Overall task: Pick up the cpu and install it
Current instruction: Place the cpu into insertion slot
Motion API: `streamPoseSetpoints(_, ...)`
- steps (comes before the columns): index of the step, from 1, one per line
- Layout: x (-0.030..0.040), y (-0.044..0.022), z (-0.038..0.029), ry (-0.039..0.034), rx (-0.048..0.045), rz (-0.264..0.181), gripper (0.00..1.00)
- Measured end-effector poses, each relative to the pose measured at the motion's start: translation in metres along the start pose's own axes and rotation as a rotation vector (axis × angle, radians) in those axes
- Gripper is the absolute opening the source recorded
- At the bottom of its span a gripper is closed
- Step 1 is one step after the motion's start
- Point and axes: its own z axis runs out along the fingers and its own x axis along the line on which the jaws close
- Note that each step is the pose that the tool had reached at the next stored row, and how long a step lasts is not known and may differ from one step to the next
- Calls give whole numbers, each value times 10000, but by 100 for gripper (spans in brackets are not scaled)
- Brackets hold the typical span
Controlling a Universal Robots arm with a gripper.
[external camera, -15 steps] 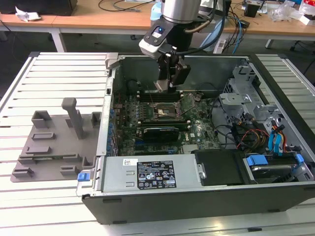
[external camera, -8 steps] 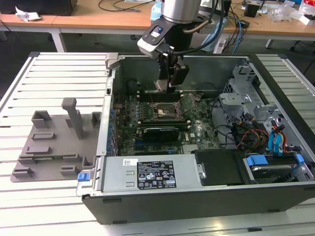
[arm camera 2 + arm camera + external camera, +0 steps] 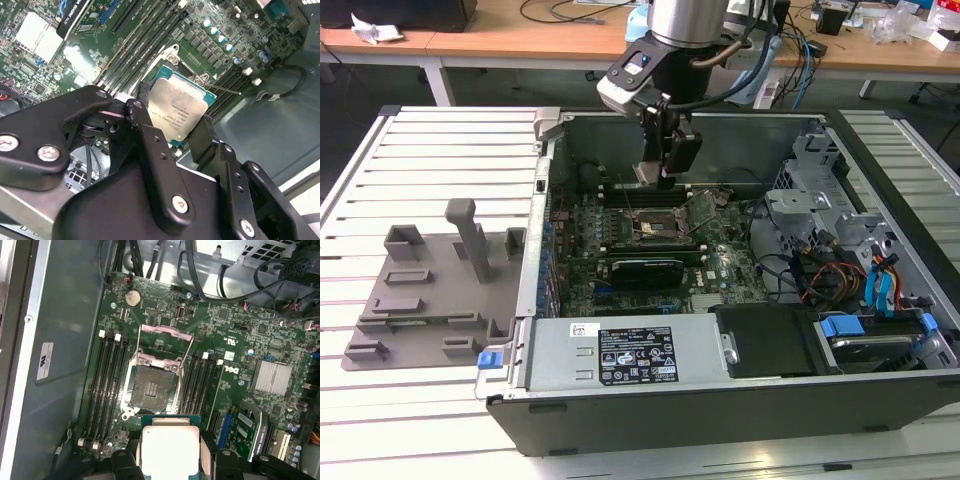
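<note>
Gripper (image 3: 661, 166) pinches the cpu (image 3: 177, 107) by two opposite edges, one finger (image 3: 146, 129) on each, so its silver top lies flat and faces up, as seating would likely need. That one cpu hangs over the board, near the one socket (image 3: 152, 385) but apart from it. The socket's frame (image 3: 165, 337) is swung open, baring the seat. Memory slots (image 3: 107, 385) flank the socket on both sides. One grey tray (image 3: 420, 290) lies outside the case (image 3: 720, 420).
</note>
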Motion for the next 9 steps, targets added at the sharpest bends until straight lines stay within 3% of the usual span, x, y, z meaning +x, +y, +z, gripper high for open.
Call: streamPoseSetpoints(9, 0, 0, 0, 38, 16, 556, 55)
